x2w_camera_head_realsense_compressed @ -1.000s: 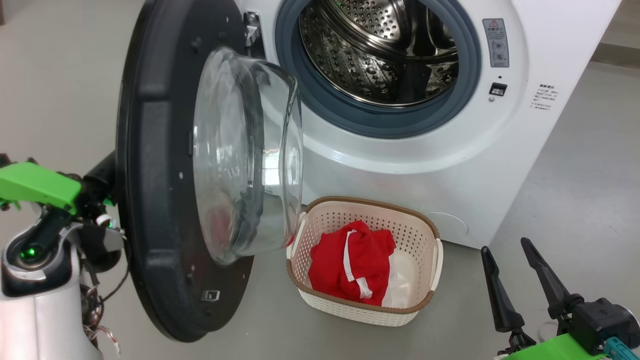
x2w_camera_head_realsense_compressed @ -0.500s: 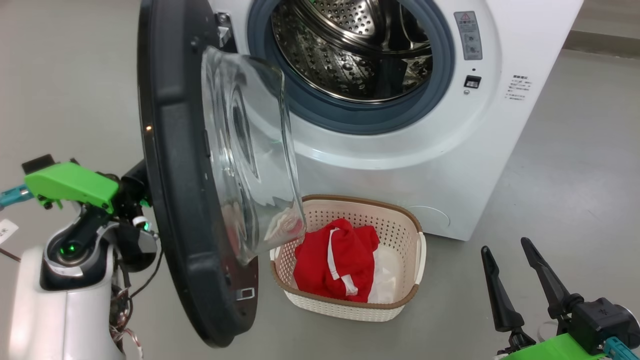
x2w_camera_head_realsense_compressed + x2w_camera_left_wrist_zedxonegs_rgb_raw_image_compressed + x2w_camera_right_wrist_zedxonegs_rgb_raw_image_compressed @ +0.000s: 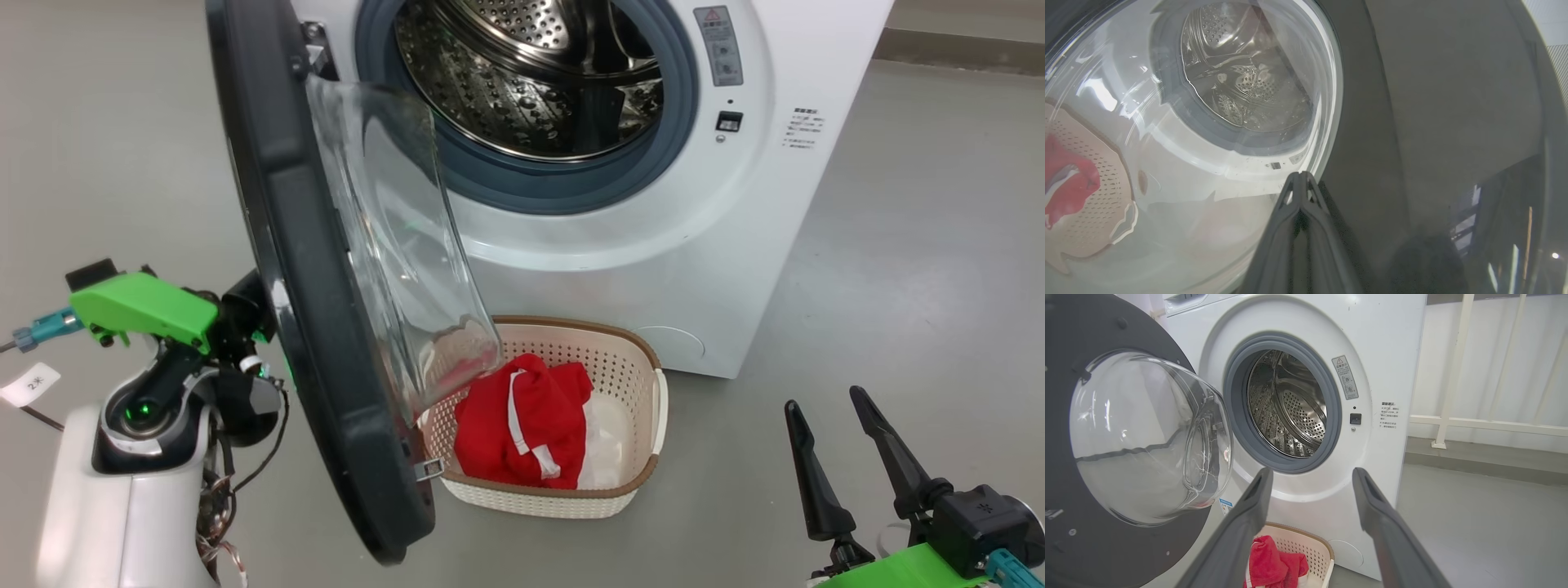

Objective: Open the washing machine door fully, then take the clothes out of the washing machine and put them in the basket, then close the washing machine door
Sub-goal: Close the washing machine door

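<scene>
The washing machine (image 3: 620, 269) is the big white box at the back, its steel drum showing through the grey gasket. The washing machine door (image 3: 302, 269) stands swung out on the machine's left, almost edge-on in the head view, and its glass bowl overlaps the near-left end of the basket (image 3: 531, 500). The basket sits on the floor just in front of the machine, with the clothes (image 3: 506, 425) piled inside, red with a white stripe plus something thin and white. The left gripper (image 3: 1300, 179) has its fingers pinched together on nothing, tips against the door's outer black face right by the glass edge. The right gripper (image 3: 822, 400) is spread wide and empty, low and well off to the basket's right.
</scene>
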